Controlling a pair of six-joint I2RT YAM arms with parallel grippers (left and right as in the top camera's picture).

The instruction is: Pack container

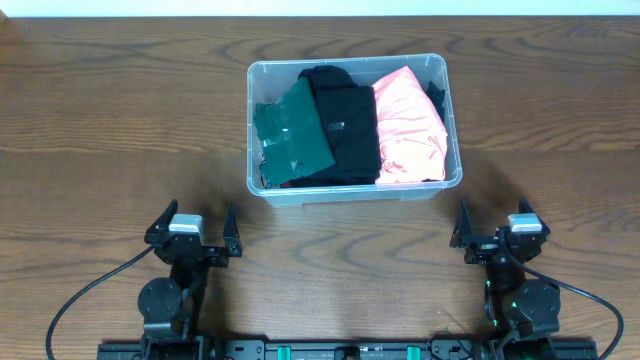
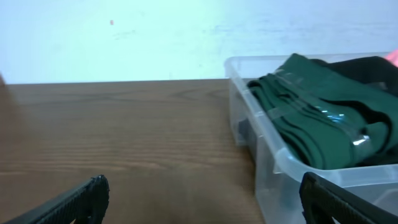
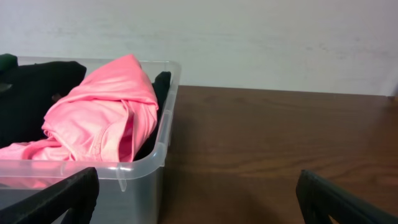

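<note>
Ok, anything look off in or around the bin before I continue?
Nothing stands out. The bin sits upright with green, black and pink garments folded side by side inside. The pink one mounds slightly above the rim; nothing hangs over.

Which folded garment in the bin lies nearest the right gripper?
The pink one, at the container's right end; the black lies in the middle and the green at the left end.

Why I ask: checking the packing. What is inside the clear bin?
A green garment, a black garment and a pink garment, folded side by side. They cover the floor of the bin, so anything underneath is hidden.
</note>
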